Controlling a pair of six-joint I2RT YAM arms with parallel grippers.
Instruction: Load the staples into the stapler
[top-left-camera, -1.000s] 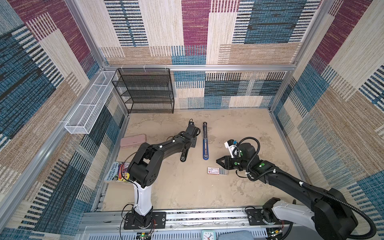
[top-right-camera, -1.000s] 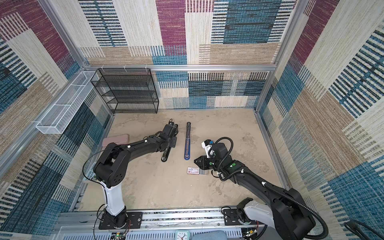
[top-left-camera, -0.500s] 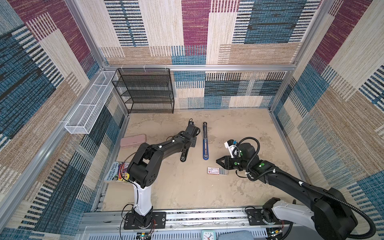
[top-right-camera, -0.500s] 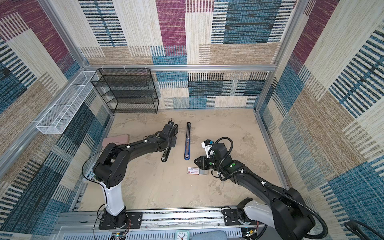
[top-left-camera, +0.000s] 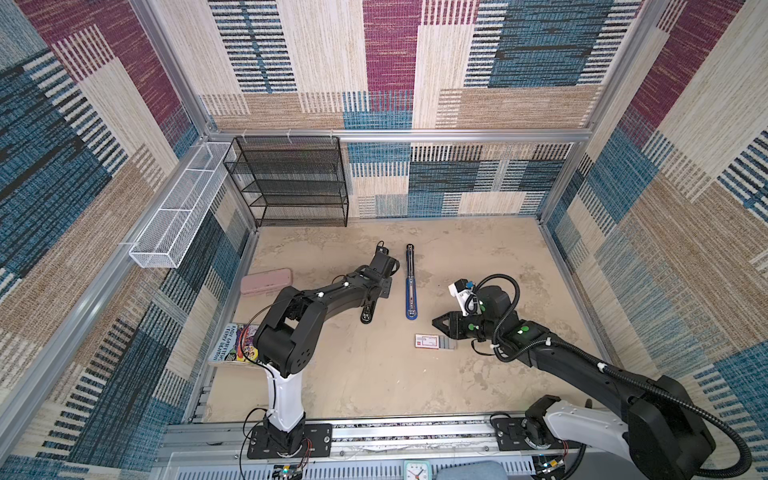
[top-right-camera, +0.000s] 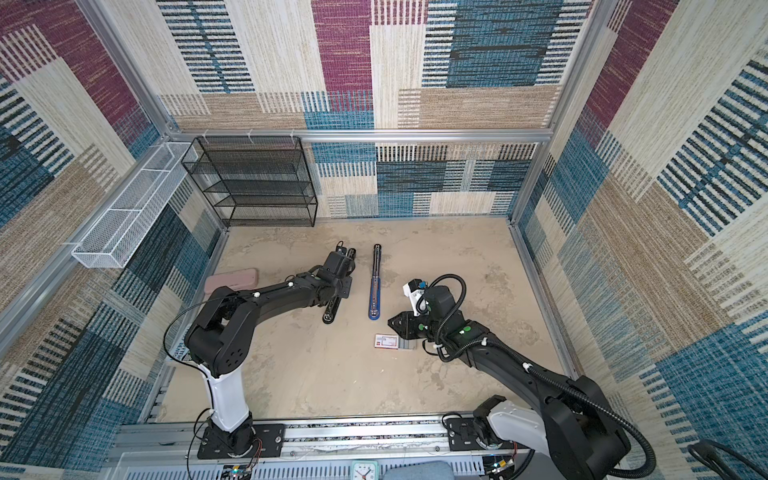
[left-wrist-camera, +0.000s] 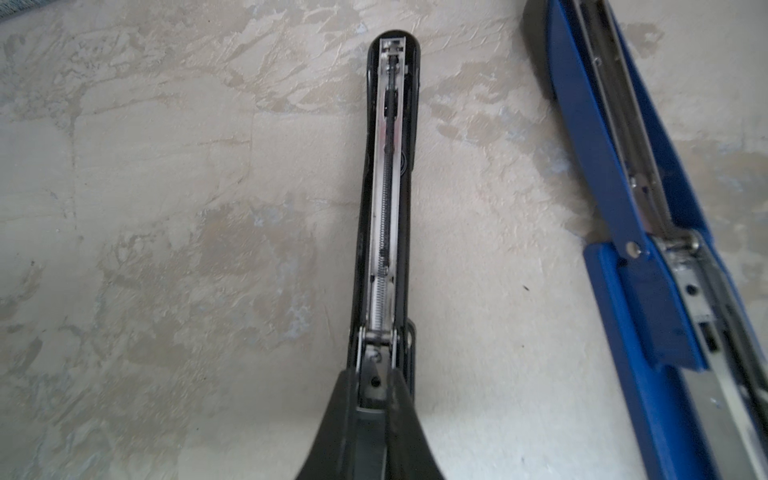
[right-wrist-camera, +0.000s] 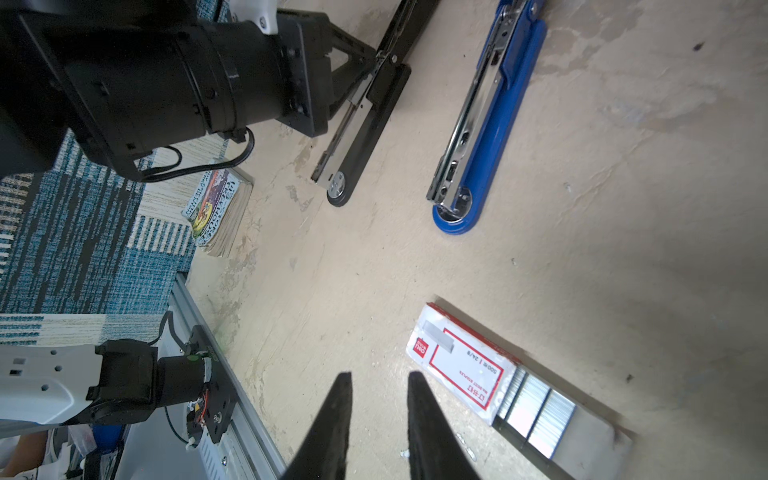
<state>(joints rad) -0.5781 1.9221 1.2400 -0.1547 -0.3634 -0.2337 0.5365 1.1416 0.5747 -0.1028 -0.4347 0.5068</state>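
A black stapler (left-wrist-camera: 386, 187) lies swung open on the floor, its spring rail facing up. My left gripper (left-wrist-camera: 376, 386) is shut on its hinge end; in both top views it sits left of centre (top-left-camera: 374, 291). A blue stapler (top-left-camera: 410, 286) lies open beside it, untouched. The staples (right-wrist-camera: 536, 411) are grey strips in a grey tray (right-wrist-camera: 598, 444), half slid out of a white box with a red label (right-wrist-camera: 461, 365). My right gripper (right-wrist-camera: 380, 376) hovers beside the box, open a little, with bare floor between its fingers (top-left-camera: 436, 322).
A pink oblong case (top-left-camera: 267, 281) lies by the left wall and a colourful book (top-left-camera: 232, 343) sits near the left arm's base. A black mesh shelf (top-left-camera: 291, 183) stands at the back left, with a white wire basket (top-left-camera: 183, 208) on the left wall.
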